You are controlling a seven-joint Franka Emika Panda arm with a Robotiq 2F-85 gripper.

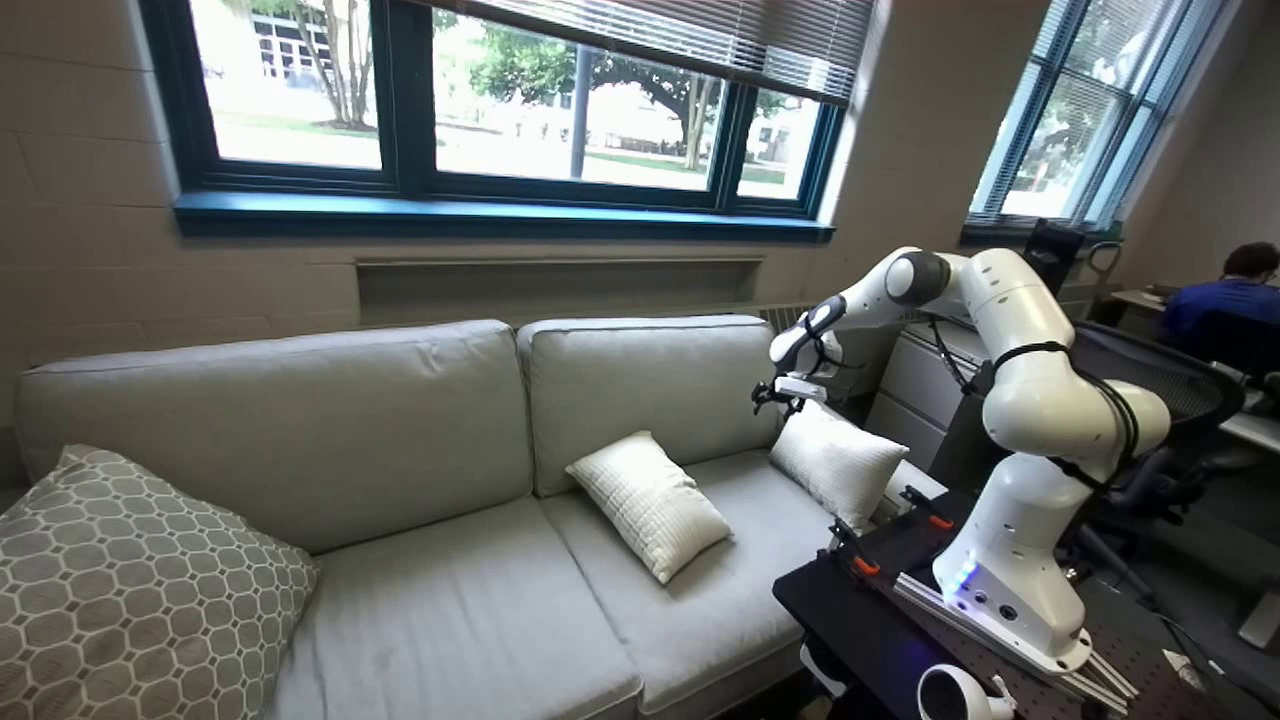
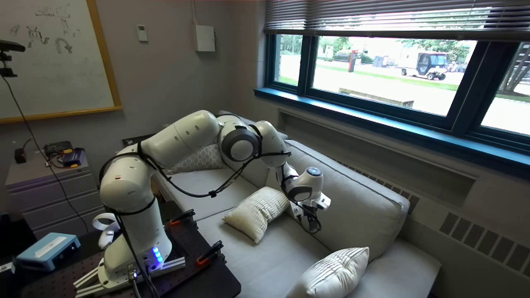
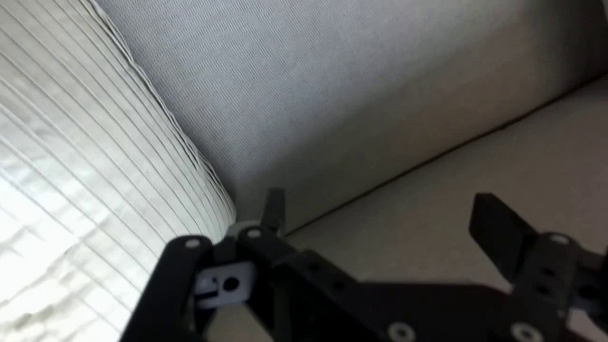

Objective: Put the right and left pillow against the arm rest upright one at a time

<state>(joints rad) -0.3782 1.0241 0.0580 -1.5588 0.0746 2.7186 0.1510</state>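
Left pillow [image 1: 650,508], cream-white and pleated, aslant on the sofa seat [image 1: 480,600], well right of the grey patterned cushion [image 1: 150,590], with one corner up near the back cushions [image 1: 680,400]. Next along, gripper [image 3: 380,209] low before the sofa back, fingers [image 3: 501,232] spread wide in the wrist view; nothing gripped, sofa fabric alone visible between. At the left of the same view, pleated pillow edge [image 3: 114,147] just beside one finger; cannot tell which pillow, nor whether touching. In both exterior views, below and to the right of the gripper, right pillow [image 1: 838,465], tilted up at the end of the seat. In an exterior view, arm rest [image 2: 410,265] just beside that pillow; contact between the two hard to make out. Farther right, drawer cabinet [image 1: 915,385], then dark table [image 1: 840,615] with white controller [image 1: 955,693] on top. Mounted on the table, white robot arm [image 1: 1035,420], bent toward the sofa. Behind, black mesh chair [image 1: 1180,375]; at the far right, dark-haired person [image 1: 1220,305] in blue.
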